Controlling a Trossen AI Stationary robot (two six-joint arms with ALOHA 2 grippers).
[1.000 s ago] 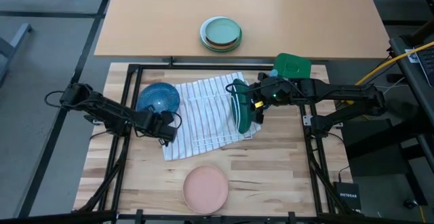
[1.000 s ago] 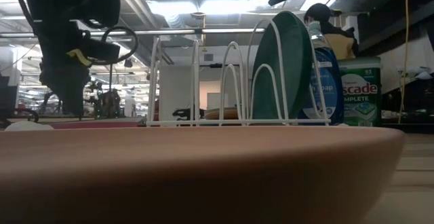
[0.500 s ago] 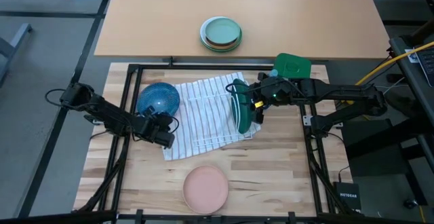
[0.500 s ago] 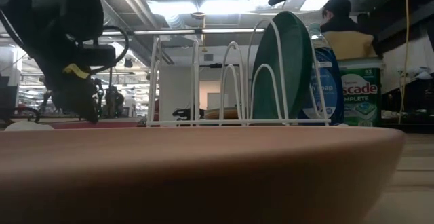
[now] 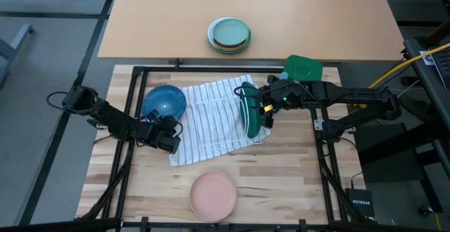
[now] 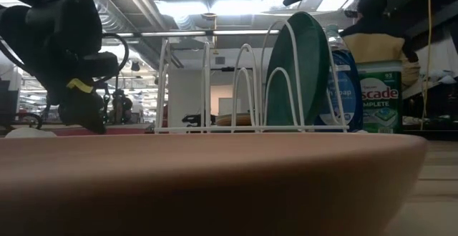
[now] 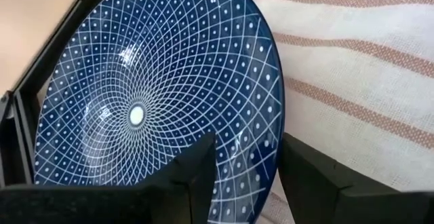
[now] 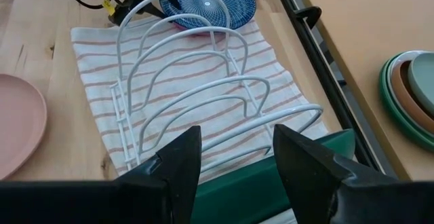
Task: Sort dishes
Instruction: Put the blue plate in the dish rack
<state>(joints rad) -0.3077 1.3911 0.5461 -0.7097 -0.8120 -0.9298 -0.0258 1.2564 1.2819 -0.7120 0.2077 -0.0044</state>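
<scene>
Left tool (image 7: 245, 183) lowered toward blue bowl (image 7: 159, 95), spread | right tool (image 8: 234, 159) spread over green plate (image 8: 271, 173); wrist-only detail

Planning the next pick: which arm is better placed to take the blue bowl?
Left. Its pincer is open at the blue bowl, rim between the fingers; the right pincer is at the green plate in the rack.

The pink plate (image 6: 215, 182) fills the low view up close and blurry, hiding the table, the blue bowl (image 7: 156, 102) is cut off by the left wrist picture's edge, and the magenta plate barely peeks out under it in the right wrist picture.
</scene>
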